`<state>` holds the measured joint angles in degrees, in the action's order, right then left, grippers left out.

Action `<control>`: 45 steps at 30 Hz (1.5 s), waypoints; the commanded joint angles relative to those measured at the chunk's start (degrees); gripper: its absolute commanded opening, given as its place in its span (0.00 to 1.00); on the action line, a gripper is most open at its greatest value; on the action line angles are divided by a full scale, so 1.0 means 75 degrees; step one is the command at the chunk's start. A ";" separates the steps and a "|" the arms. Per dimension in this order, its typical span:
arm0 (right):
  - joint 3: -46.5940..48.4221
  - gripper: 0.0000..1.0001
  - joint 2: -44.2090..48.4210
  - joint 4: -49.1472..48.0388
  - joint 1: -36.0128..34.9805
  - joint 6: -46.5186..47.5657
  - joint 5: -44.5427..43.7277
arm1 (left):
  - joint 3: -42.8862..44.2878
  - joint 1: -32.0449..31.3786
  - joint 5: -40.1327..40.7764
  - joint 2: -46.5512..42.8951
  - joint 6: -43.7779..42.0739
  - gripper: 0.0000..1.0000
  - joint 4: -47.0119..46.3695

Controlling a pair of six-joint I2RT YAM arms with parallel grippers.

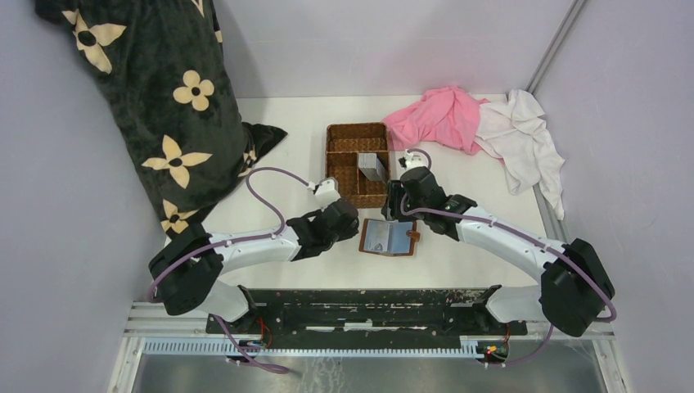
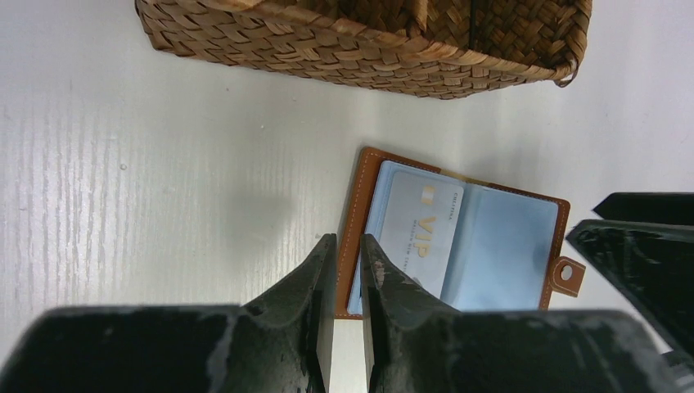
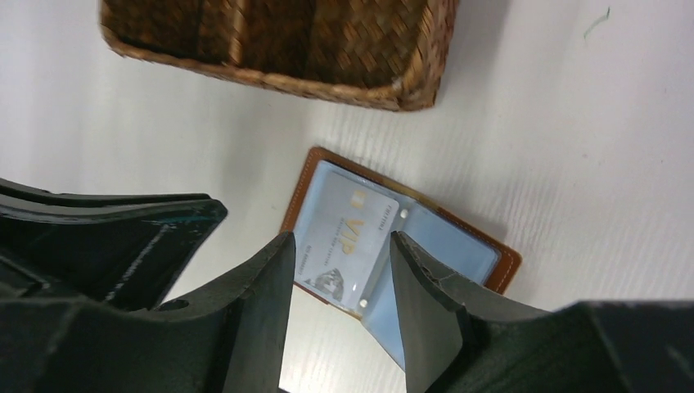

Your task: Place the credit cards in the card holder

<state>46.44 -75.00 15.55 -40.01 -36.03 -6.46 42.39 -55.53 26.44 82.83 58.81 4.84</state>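
- The card holder (image 2: pixel 507 250) lies open and flat on the table (image 2: pixel 164 164), with its see-through pockets facing up.
- One card, the VIP card (image 2: pixel 421 237), sits inside a pocket of the card holder. It is the pocket on the side nearer the left pincer (image 2: pixel 348 246).
- The pocket beside it looks empty.
- The right pincer (image 3: pixel 344 241) hangs right above the card holder. Its two fingers stand wide apart and hold nothing. The VIP card shows in the gap between them.
- The left pincer is at the edge of the card holder. Its fingers are close together with only a thin gap. The brown edge of the card holder shows in that gap. I cannot tell if the fingers pinch that edge or just rest near it.
- The basket (image 1: pixel 344 135) is just past the card holder, on the side away from the arm bases. Some grey cards (image 1: pixel 372 166) stand in one of its boxes.
- I think one card is done and more wait to go in.
- Next, I think the right pincer needs to go from the card holder to the basket and pick one thin card by its edge.
- The card holder must stay flat and open so the next card can slide into the empty pocket.
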 commanded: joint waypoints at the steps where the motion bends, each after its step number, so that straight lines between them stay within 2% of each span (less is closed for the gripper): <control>1: 0.0803 0.53 -0.0135 0.0065 -0.0011 0.0284 -0.0018 | 0.0289 0.0123 0.0078 -0.0228 -0.0477 0.24 -0.0105; 10: 0.2977 0.56 -0.1736 0.0526 0.0094 0.0787 -0.0103 | 0.0246 0.0284 -0.0282 -0.0056 -0.0675 0.24 -0.0562; 18: 0.4627 0.56 -0.3110 0.0961 0.0606 0.0925 -0.0016 | 0.0302 0.0463 -0.0833 0.0124 -0.0838 0.24 -0.0984; 27: 0.5306 0.56 -0.3895 0.1093 0.1047 0.0960 0.0323 | 0.0464 0.0403 -0.1881 0.0881 -0.0715 0.24 -0.1657; 45: 0.5227 0.56 -0.4806 0.0505 0.1628 0.0447 0.1315 | 0.0974 -0.0047 -0.2238 0.1864 -0.0414 0.24 -0.2050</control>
<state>84.01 -110.13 22.92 -29.10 -30.83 0.60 47.37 -55.37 10.28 95.83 55.68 -7.88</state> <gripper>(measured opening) 0.560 0.240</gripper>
